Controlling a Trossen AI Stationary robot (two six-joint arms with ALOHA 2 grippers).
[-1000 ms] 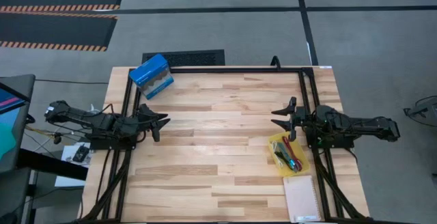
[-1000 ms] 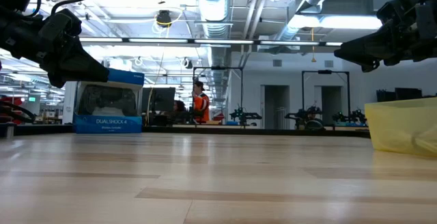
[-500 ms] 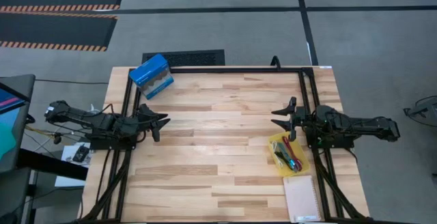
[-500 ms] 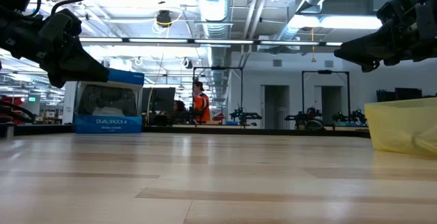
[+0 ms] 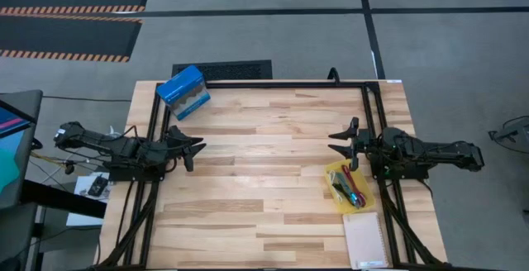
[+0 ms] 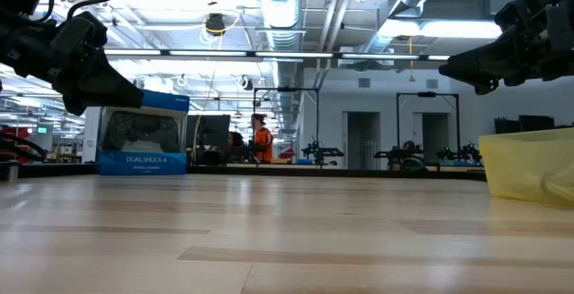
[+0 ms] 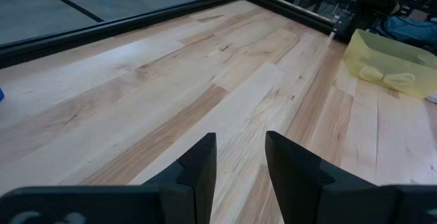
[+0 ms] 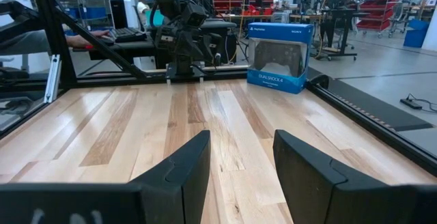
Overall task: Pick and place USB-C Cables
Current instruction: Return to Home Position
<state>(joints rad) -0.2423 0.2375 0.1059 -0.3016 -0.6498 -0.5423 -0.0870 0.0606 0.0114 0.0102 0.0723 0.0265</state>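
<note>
**USB-C cables in yellow bin, both grippers empty**

In the high view, the bin sits on the wooden table in the lower right of the frame. The cables lie tangled together inside it. A dark red strand and a teal one stand out, with something dark beside them; the rest of the bundle is too small to sort out.

The right gripper is at the right side of the frame, just above the bin and pointing toward the table's middle. Its fingers are moderately apart with nothing between them, and its own wrist view shows only bare wood in the gap.

The left gripper is at the left side of the frame, facing the right one across the open middle of the table and well apart from it. Its fingers are also spread and empty. In the low view both arms hang above the tabletop, in the upper corners of the frame, touching nothing.

A blue box stands at the upper left of the table, near the frame rail. A pale notepad lies just below the bin, at the lower right edge of the table.
</note>
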